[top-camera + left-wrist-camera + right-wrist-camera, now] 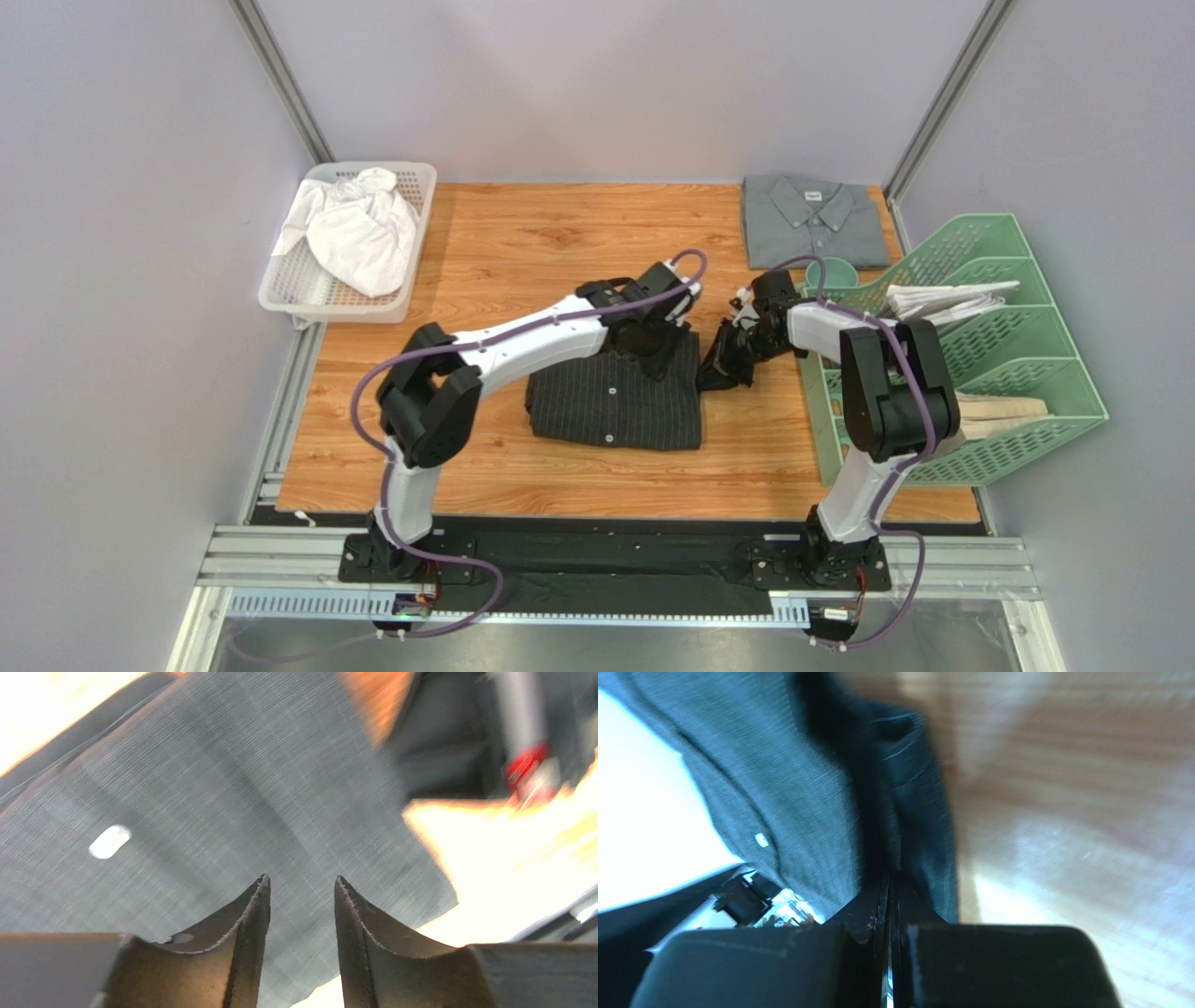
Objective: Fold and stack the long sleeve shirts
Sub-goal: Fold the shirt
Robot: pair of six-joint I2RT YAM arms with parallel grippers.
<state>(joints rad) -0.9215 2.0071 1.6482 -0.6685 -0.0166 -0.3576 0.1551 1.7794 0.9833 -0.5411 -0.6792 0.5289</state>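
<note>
The black pinstriped shirt (615, 402) lies partly folded in the middle of the table. My left gripper (657, 333) hovers open just over its far right corner; in the left wrist view its fingers (247, 918) stand apart above the striped cloth (210, 805), holding nothing. My right gripper (735, 343) is shut on a fold of the same shirt (718, 368) and holds it lifted at the shirt's right edge. In the right wrist view the gripper (889, 880) pinches dark cloth (808, 805). The plain grey shirt (814, 219) lies folded at the back right.
A white basket (289, 284) with a crumpled white cloth (358, 227) stands at the back left. A green file rack (1031, 343) holding papers stands along the right edge, close to my right arm. Grey walls enclose the table.
</note>
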